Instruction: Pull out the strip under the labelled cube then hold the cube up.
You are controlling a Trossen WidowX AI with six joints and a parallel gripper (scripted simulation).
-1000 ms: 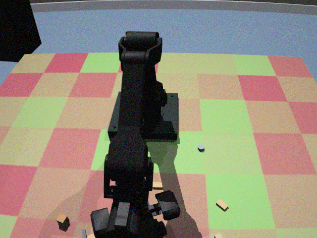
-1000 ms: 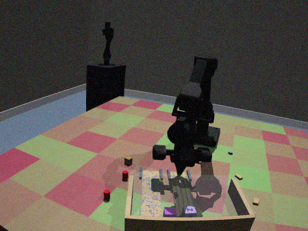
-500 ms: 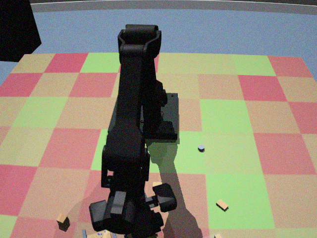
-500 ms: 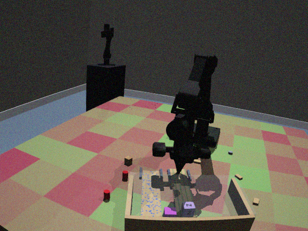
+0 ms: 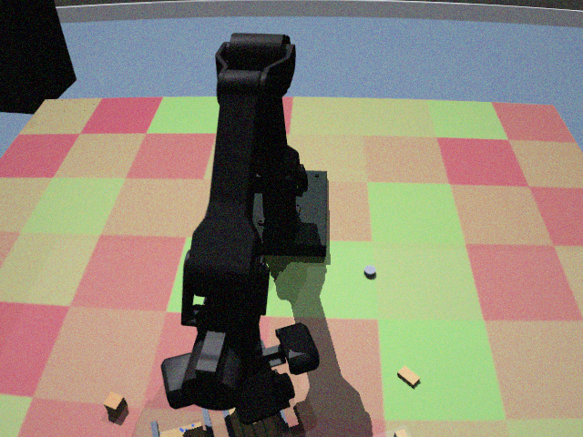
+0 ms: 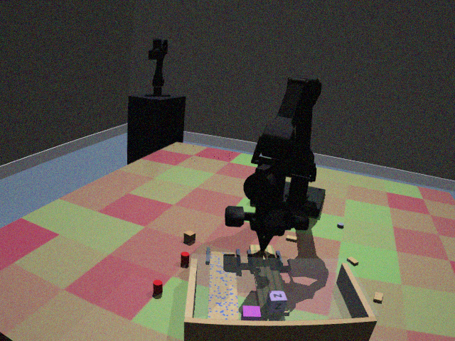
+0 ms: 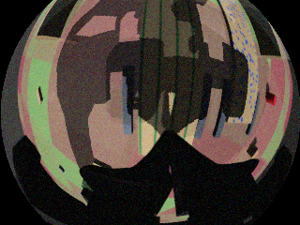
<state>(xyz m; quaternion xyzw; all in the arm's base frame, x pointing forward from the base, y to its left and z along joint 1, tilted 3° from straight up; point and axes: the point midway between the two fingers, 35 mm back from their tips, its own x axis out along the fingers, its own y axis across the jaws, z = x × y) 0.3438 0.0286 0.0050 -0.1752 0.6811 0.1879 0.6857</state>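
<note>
My gripper (image 6: 263,250) (image 7: 168,134) is shut, its fingertips together at the top surface of the striped strip (image 6: 272,280) (image 7: 149,133), near its arm-side end. Nothing shows between the fingers. This strip is pale wood with dark green lines, mostly in shadow, and lies between blue-grey guides. The labelled cube (image 6: 278,300), lilac with a dark Z, appears to rest on its far part. A magenta block (image 6: 252,311) is beside the cube. A blue-speckled strip (image 6: 222,290) (image 7: 244,44) lies to one side. The fingertips are hidden in the top view.
A wooden wall (image 6: 279,331) and side walls with clear panes surround the strips' far part. Blue-grey guide posts (image 6: 207,253) (image 7: 127,110) stand at the near end. Two red cylinders (image 6: 185,259) (image 6: 157,288), wooden blocks (image 5: 408,376) (image 6: 189,236) and a small grey disc (image 5: 370,270) lie around.
</note>
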